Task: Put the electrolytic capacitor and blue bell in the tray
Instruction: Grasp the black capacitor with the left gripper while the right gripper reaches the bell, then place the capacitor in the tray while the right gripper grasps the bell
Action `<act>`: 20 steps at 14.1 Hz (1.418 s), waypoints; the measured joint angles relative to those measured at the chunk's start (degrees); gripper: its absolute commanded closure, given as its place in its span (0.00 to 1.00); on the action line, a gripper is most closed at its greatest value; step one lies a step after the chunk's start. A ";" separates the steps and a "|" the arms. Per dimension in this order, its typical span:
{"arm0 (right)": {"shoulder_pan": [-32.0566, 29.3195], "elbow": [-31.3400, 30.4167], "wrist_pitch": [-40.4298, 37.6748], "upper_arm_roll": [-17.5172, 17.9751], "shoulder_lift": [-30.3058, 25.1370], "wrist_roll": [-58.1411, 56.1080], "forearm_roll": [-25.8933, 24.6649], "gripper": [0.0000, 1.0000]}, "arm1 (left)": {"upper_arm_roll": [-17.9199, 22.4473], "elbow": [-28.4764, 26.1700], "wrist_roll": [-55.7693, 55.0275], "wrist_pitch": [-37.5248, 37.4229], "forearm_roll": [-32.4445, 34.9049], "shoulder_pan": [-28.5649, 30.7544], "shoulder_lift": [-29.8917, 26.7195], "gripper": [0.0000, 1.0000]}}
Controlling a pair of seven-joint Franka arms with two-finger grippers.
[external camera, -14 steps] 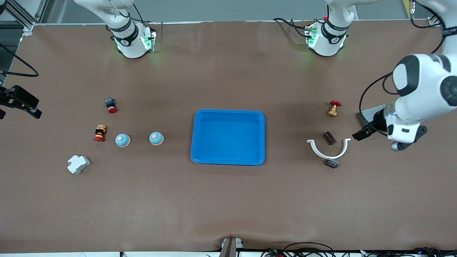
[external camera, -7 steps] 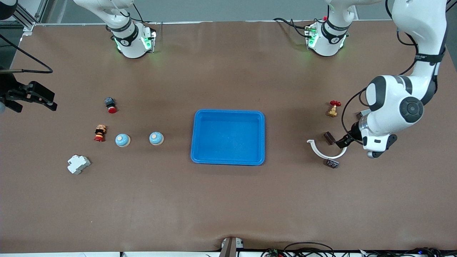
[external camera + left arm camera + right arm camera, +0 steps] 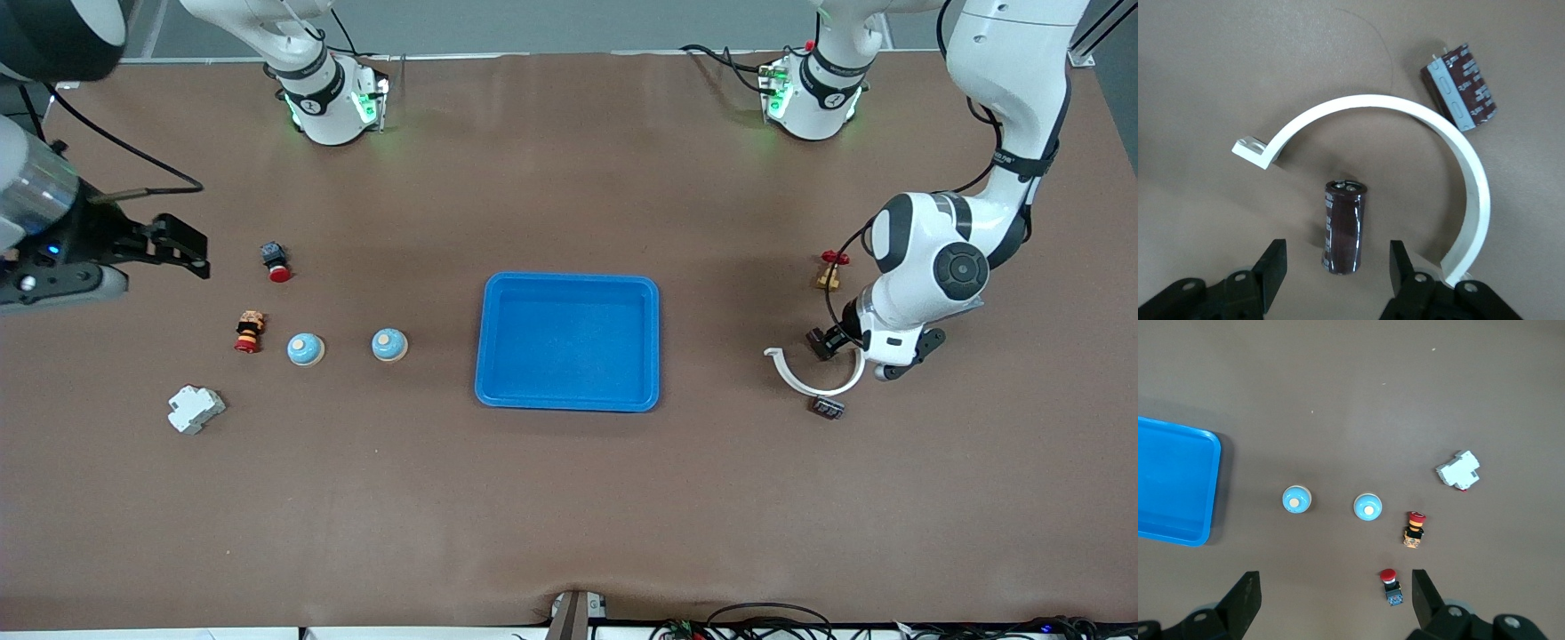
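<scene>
The left gripper (image 3: 1335, 270) hangs spread wide over a brown capacitor (image 3: 1343, 225), which lies on the table inside the curve of a white clamp (image 3: 1418, 133), one finger to each side of it and neither touching. The right gripper (image 3: 1335, 597) is also spread, up over the right arm's end of the table above a red button (image 3: 1390, 585).

The blue tray (image 3: 569, 341) sits mid-table with nothing in it. Toward the right arm's end, two blue bells stand in a row: one bell (image 3: 389, 345) near the tray, the second bell (image 3: 305, 349) farther along. A white breaker (image 3: 196, 409) lies nearer the front camera than these. A second capacitor (image 3: 1460, 88), grey-striped, lies just outside the clamp.
</scene>
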 measured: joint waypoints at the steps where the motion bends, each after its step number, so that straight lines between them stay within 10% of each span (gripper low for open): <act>1: 0.64 -0.02 0.43 0.01 0.81 0.00 0.00 0.00 | 0.00 -0.07 0.00 0.54 0.02 0.00 0.50 0.36; 5: 1.93 -1.98 4.76 0.02 3.31 0.00 0.01 0.00 | 0.00 -0.08 0.00 2.68 0.04 0.00 2.75 0.44; 9: 2.14 -8.81 13.74 0.02 4.45 0.05 0.06 0.00 | 0.00 -0.02 -1.03 3.94 0.05 -0.06 4.07 1.00; 20: 8.22 -24.44 32.10 0.19 5.82 0.04 1.56 0.00 | -0.31 8.14 -22.61 -3.55 2.54 -13.55 1.84 1.00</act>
